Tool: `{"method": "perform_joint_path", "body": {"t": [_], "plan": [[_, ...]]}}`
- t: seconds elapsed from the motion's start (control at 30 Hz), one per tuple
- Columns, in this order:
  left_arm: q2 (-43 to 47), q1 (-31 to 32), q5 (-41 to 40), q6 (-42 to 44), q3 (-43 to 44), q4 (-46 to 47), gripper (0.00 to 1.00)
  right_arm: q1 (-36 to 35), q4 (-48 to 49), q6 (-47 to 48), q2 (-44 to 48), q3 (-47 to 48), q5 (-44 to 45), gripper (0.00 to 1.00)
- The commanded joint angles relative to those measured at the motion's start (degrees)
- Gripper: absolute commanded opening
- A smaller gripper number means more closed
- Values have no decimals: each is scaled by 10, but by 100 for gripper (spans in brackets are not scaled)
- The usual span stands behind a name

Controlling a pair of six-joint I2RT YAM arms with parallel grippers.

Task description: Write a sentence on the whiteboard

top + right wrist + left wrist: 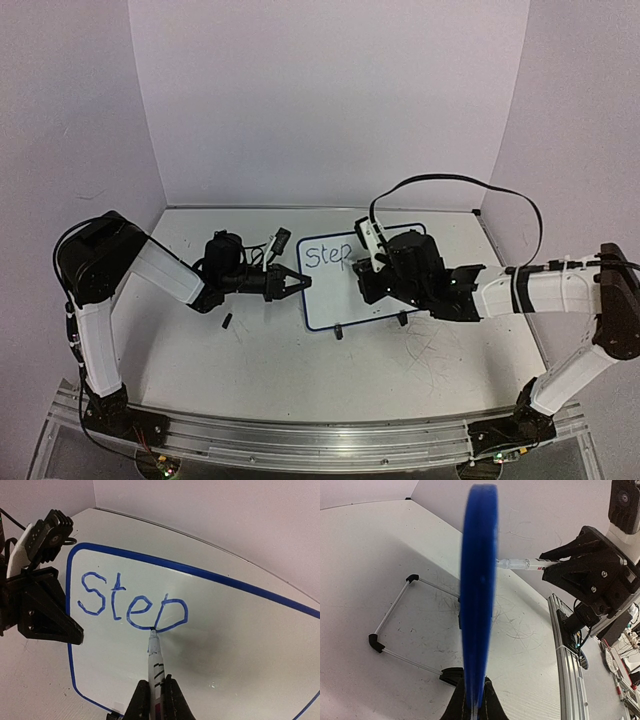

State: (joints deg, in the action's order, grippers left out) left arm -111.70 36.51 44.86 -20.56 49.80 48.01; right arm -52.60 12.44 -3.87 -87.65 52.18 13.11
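The white table (250, 370) spreads out beneath both my arms. On it, between my two grippers, stands the whiteboard (335, 300), with its wire stand (395, 625) resting on the table behind the board. My left gripper (474, 707) is closed tight on the board's blue frame at its left side. From that wrist the frame runs edge-on straight ahead from between my fingers. My right gripper (156, 700) faces the writing side of the board and is clamped firmly on a marker (154, 660). The marker points forward from between the fingers, its tip touching the board just under the last letter. Of the sentence (132, 605) only the word "Step" is written, in blue, ahead of the marker tip and to its left, close to my left gripper. A small dark piece (227, 322) lies on the table near my left gripper, apart from the board.
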Motion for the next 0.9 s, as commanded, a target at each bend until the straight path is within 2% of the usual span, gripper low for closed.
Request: {"method": "perform_joint_path", "body": {"t": [0.0,0.23,0.53,0.87], "plan": [[15,0,-11,17,-3,-38,0,2,33,-12,51,11,-2,0],[11,0,-16,17,-5,-39,0,5,19,18,196,-59,29,0],[18,-1,-31,32,-14,-52,0,19,45,66,193,-72,17,0],[12,0,-35,30,-6,-58,0,47,95,43,210,-116,15,0]]}}
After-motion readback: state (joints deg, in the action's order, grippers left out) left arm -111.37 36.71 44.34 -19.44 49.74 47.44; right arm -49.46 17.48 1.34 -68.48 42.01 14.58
